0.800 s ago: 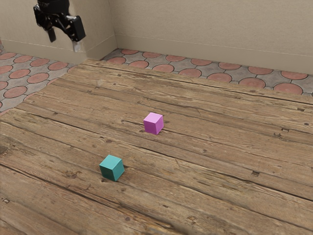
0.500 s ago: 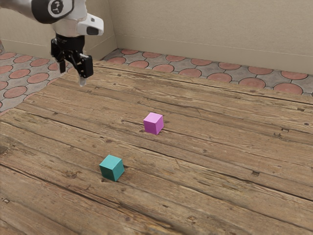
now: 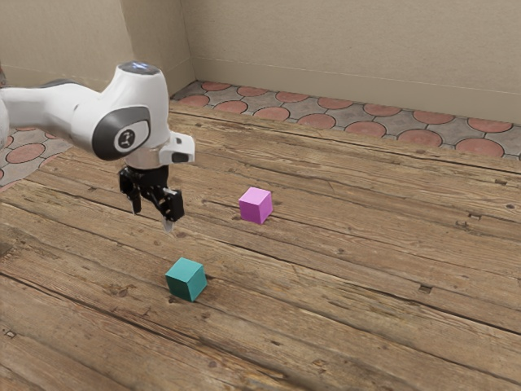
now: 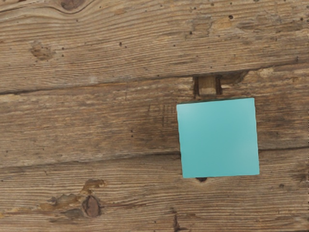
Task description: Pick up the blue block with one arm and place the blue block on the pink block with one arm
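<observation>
The blue block point(image 3: 186, 279) stood on the wooden surface point(image 3: 366, 244), flat on one face, with nothing touching it; its colour was more a blue-green. In the wrist view the blue block point(image 4: 218, 138) was seen from above as a plain square lying on the planks of the surface point(image 4: 96, 121), and a small dark notch point(image 4: 207, 85) in the wood lay just beside one of its edges. The pink block point(image 3: 256, 204) stood on the same surface, well apart from the blue one, farther back and toward the exterior view's right, and nothing was on top of it. The pincer point(image 3: 153, 213) hung in the air above the surface, higher than the blue block and a little toward the exterior view's left of it, not touching it. Its two black fingers point(image 3: 170, 214) pointed down, were spread apart and held nothing between them. The pink block was at the exterior view's right of the pincer, apart from it. The white arm point(image 3: 73, 114) came in from the exterior view's left and bent down to the pincer. Behind the surface there was a floor point(image 3: 366, 126) of round reddish tiles, and behind that a beige wall point(image 3: 366, 41)
</observation>
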